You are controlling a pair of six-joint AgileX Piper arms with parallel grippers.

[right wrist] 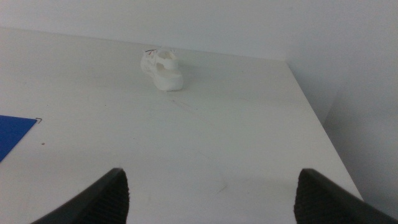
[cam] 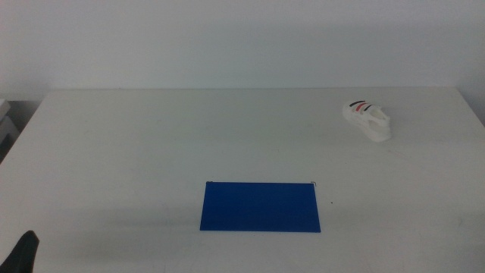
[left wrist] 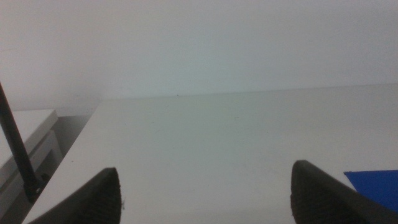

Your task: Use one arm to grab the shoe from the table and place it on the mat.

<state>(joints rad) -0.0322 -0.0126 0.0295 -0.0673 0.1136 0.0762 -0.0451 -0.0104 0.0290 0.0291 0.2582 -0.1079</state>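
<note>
The shoe (cam: 367,119) lies on the table (cam: 151,144) near its far right corner, white with red and black straps across the top. It is well apart from the mat (cam: 260,206), a dark-blue rectangle lying flat toward the near middle of the table. Nothing touches the shoe.

The left gripper (left wrist: 205,193) waits at the near left corner of the table; its jaws stand wide apart and hold nothing. The right gripper (right wrist: 211,196) sits over the near right part of the table, facing the shoe from a distance. Its jaws also stand wide apart and hold nothing.
</note>
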